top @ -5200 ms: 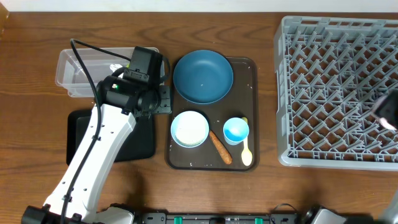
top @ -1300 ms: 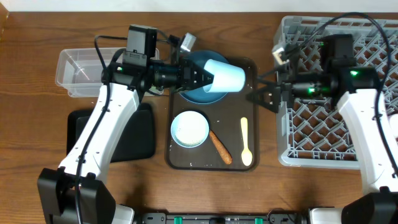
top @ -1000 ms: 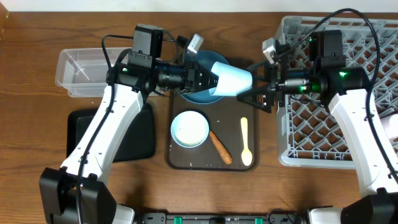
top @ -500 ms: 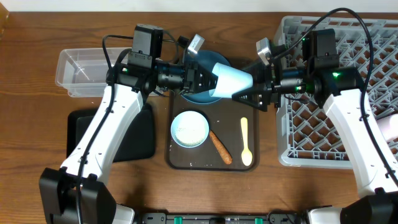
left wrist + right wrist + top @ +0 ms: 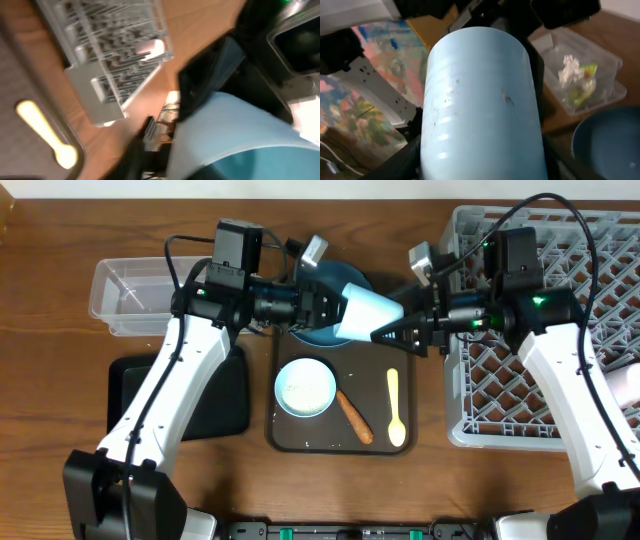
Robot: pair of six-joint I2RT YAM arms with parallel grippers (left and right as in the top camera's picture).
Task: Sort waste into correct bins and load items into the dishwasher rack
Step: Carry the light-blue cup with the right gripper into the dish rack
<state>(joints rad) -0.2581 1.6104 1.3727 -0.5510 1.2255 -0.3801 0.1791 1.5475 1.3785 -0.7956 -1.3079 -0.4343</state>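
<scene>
Wooden table (image 5: 40,380), upper centre: light blue cup (image 5: 362,315) held sideways in the air, left gripper (image 5: 333,308) opening at its rim, right gripper (image 5: 398,332) clamped around its base; likely light, stiff, slick plastic, best pinched across the wall.

Two cups (image 5: 365,310) (light blue, pink), one plate (image 5: 318,337), one bowl (image 5: 305,387), one spoon (image 5: 396,412), one carrot stick (image 5: 354,416).

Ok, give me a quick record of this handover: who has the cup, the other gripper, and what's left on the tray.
cup holder: right gripper shut on light blue cup, sideways above brown tray
left gripper: opening, fingers at the rim of the cup
on tray: blue plate, white bowl, carrot stick, yellow spoon
</scene>
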